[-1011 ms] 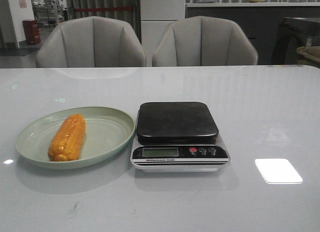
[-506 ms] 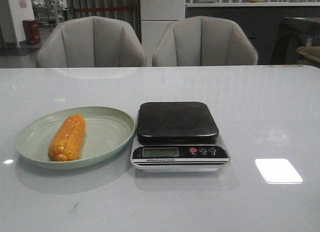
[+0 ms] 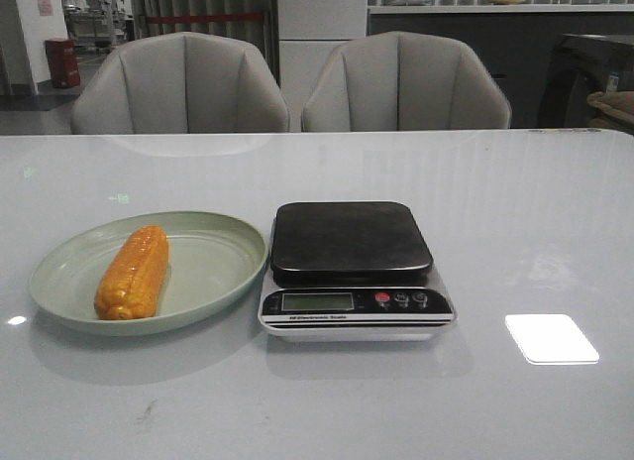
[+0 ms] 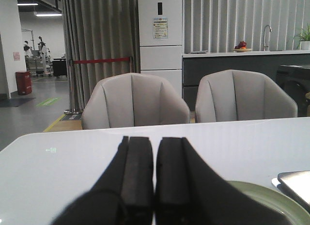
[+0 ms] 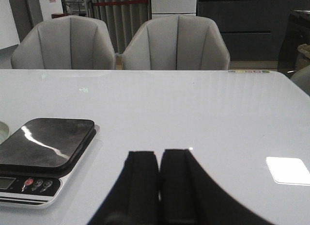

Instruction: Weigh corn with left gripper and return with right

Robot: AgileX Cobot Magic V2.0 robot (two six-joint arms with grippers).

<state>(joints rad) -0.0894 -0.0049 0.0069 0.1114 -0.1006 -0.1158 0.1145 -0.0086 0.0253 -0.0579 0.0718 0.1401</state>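
An orange-yellow corn (image 3: 133, 272) lies lengthwise on the left half of a pale green plate (image 3: 213, 267) at the table's left. Right beside the plate stands a kitchen scale (image 3: 352, 244) with a bare black platform and a small display. Neither arm shows in the front view. In the left wrist view my left gripper (image 4: 154, 140) is shut with nothing between its fingers; the plate's rim (image 4: 264, 198) and a corner of the scale (image 4: 296, 182) show past it. My right gripper (image 5: 159, 153) is shut and empty over bare table, to the right of the scale (image 5: 46, 140).
Two grey chairs (image 3: 183, 83) (image 3: 404, 81) stand behind the table's far edge. A bright patch of reflected light (image 3: 551, 338) lies on the table to the right of the scale.
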